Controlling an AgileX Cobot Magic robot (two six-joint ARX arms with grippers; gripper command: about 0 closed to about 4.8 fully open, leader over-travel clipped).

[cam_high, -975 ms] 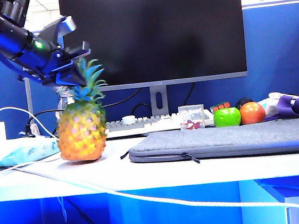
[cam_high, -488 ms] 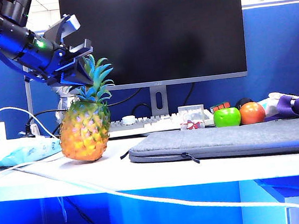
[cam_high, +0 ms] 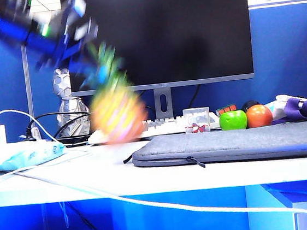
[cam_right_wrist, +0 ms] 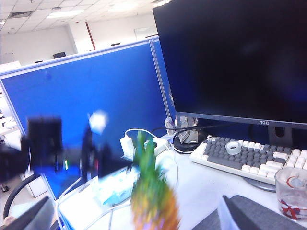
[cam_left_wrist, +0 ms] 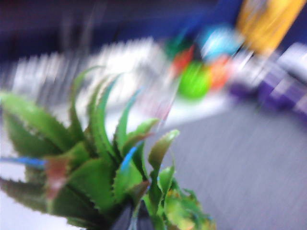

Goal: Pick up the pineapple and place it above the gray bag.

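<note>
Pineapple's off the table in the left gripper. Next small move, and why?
Probably keep carrying it right, over the bag. The left gripper is shut on the pineapple by its crown, and the fruit hangs blurred just short of the bag's left end. The right gripper is out of view.

Blue partition wall (cam_high: 289,51), white desk (cam_high: 166,179), ceiling lights (cam_right_wrist: 124,5)

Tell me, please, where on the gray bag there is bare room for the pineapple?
The gray bag is bare on top, zipper edge to back. Behind it crowd the green apple, the orange-red fruit and the keyboard. The left gripper carries the pineapple.
</note>
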